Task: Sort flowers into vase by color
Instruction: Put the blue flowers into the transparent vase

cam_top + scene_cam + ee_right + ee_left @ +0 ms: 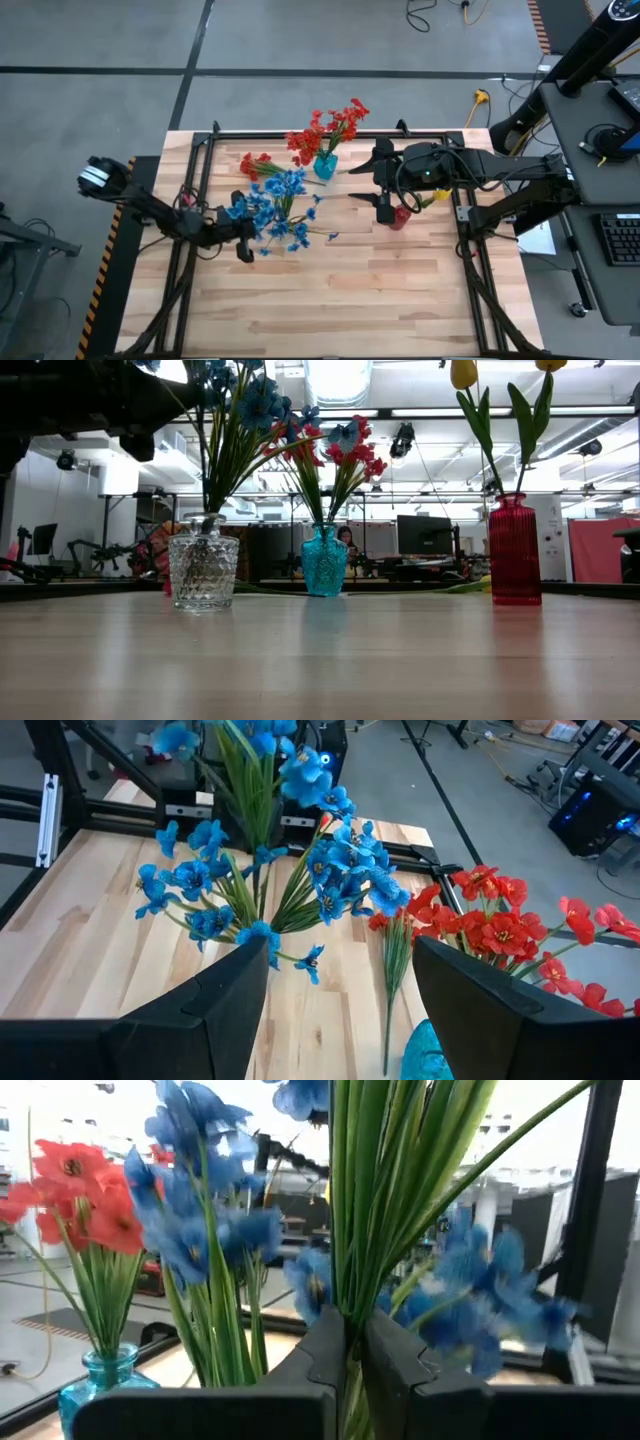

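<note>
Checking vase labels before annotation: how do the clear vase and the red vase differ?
The clear vase is squat, wide and dimple-textured; the red vase is tall, narrow and ribbed. The clear vase holds a full bunch of blue flowers; the red vase holds just a couple of yellow flowers. In the high view the clear vase sits on the left arm's side, the red vase on the right arm's. Both stand upright on the table.
</note>
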Controlling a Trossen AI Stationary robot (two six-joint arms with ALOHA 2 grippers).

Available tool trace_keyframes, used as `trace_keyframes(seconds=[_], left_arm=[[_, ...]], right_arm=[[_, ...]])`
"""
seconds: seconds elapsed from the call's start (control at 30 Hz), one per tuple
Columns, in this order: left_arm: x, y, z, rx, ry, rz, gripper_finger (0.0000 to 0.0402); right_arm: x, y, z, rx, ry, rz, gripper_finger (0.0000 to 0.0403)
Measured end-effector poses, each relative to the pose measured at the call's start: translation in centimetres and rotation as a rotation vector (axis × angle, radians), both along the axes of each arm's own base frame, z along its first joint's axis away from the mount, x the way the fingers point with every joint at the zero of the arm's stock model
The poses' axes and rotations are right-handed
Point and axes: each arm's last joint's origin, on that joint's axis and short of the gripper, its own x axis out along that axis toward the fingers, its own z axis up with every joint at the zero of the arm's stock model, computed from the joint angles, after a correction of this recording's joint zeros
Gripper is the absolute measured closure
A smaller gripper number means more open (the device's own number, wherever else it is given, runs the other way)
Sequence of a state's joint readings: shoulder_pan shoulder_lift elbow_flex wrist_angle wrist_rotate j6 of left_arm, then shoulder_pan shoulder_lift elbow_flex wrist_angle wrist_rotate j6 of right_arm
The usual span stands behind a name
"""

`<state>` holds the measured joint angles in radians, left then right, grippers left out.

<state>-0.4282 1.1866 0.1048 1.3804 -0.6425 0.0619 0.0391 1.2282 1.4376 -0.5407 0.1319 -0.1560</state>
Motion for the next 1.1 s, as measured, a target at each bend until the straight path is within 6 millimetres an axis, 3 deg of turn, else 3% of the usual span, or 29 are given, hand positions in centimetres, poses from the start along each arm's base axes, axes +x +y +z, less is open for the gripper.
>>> trace_keyframes(seconds=[0.8,1.1], left_arm=[[1.2,-0.1,-3.0,-0.032,0.136,0.1,0.0366],[0.9,-0.2,-3.1,-0.045,0.134,0.089,0.0309]], right_arm=[[0.0,0.0,0.0,-0.001,0.0,0.0,0.0163],[0.0,0.0,0.0,0.032,-0.003,-0.015,0.0163]])
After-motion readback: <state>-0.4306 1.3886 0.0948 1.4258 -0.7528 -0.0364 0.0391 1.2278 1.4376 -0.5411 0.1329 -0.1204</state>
